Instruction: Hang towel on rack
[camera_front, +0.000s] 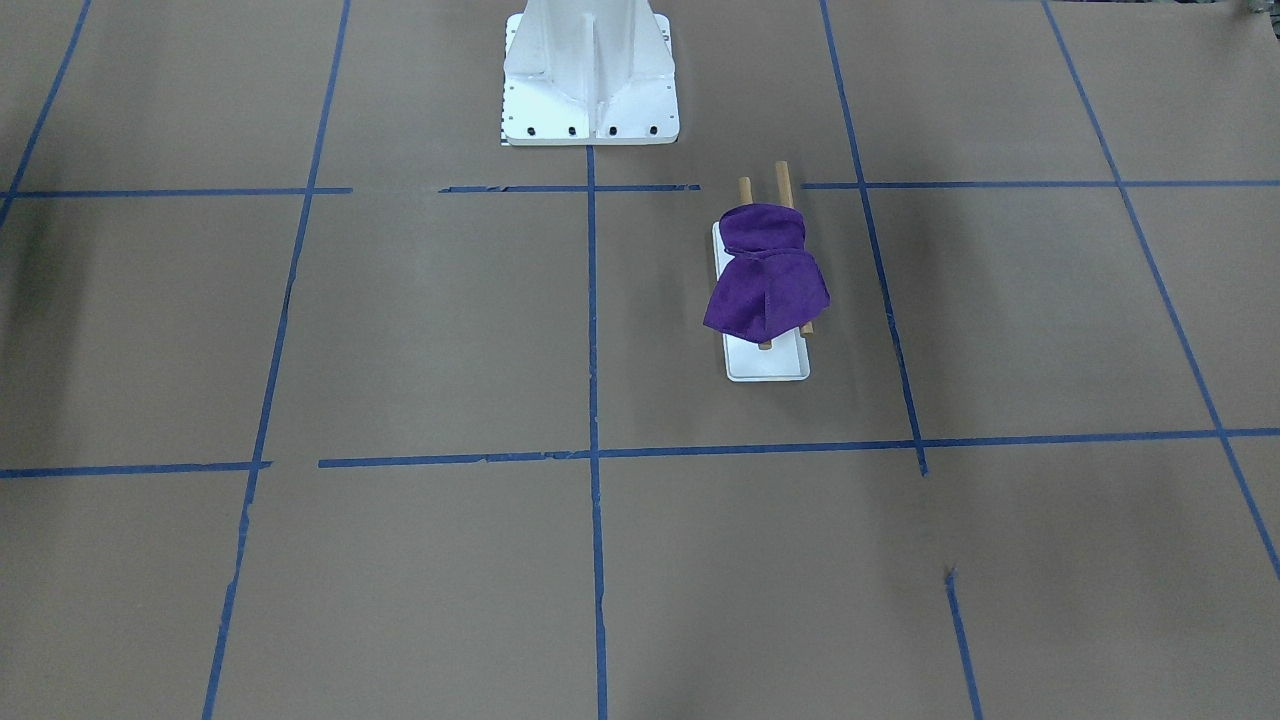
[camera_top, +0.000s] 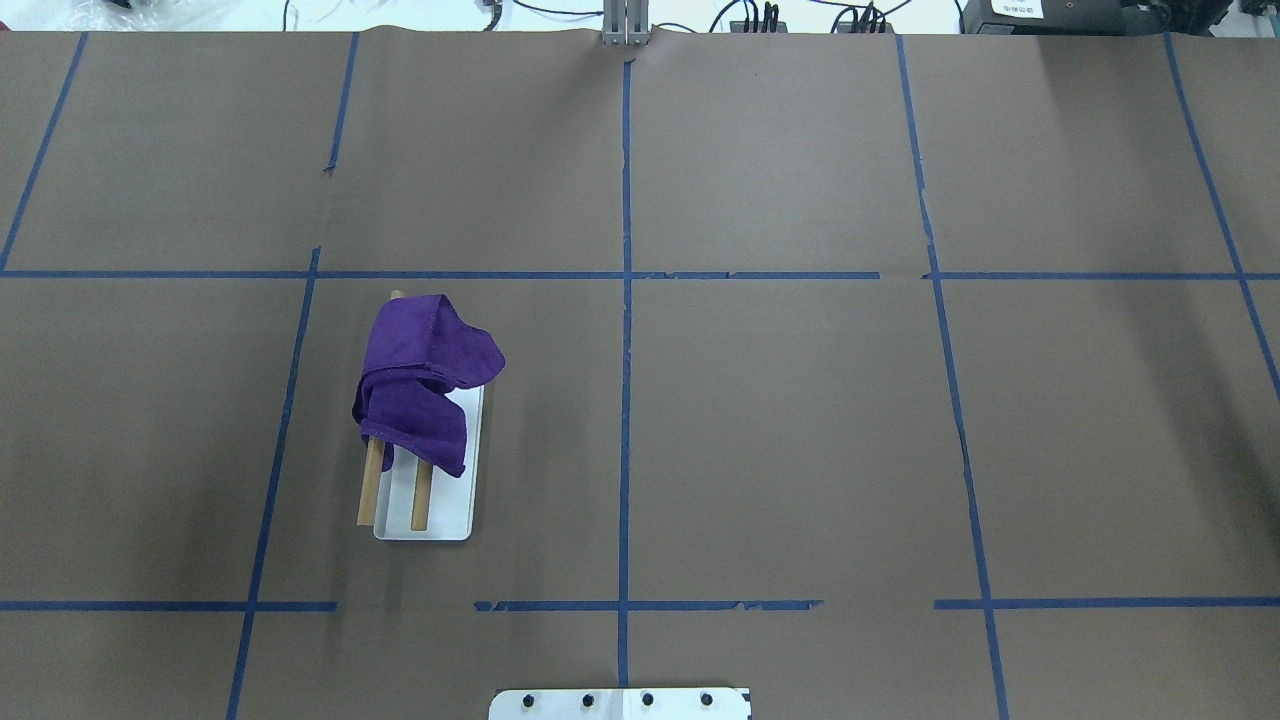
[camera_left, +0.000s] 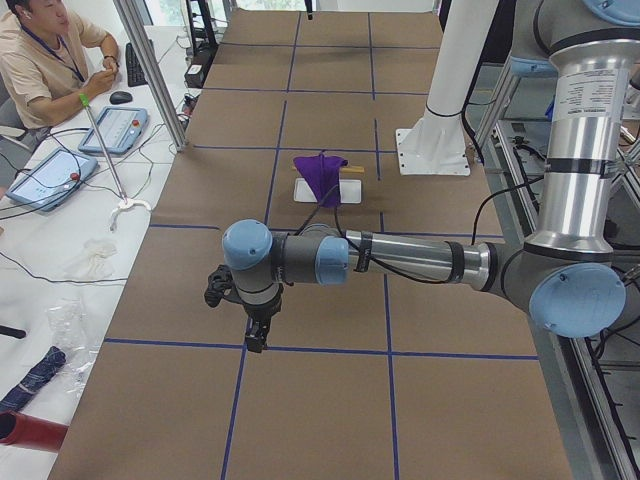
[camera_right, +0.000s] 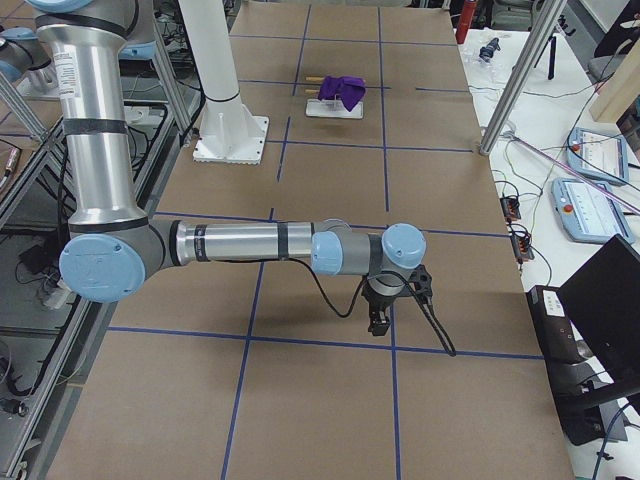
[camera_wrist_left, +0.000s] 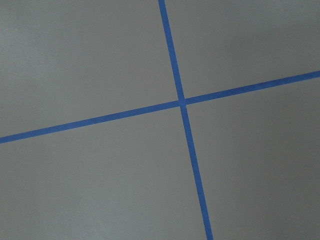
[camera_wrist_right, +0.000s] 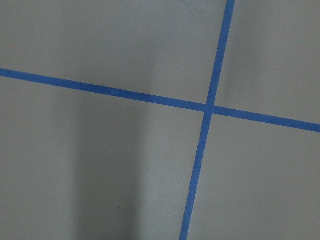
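A purple towel (camera_top: 420, 378) lies bunched over the two wooden rails of a small rack (camera_top: 421, 500) with a white base, on the robot's left half of the table. It also shows in the front-facing view (camera_front: 765, 275), the exterior left view (camera_left: 322, 173) and the exterior right view (camera_right: 347, 89). My left gripper (camera_left: 255, 335) shows only in the exterior left view, far from the rack above the table's left end; I cannot tell if it is open or shut. My right gripper (camera_right: 379, 320) shows only in the exterior right view, at the right end; I cannot tell its state.
The table is covered in brown paper with a grid of blue tape lines (camera_top: 626, 300). The robot's white base (camera_front: 590, 80) stands at the table's rear middle. An operator (camera_left: 45, 60) sits beside the table's far side, with teach pendants (camera_left: 112, 128) on the side bench.
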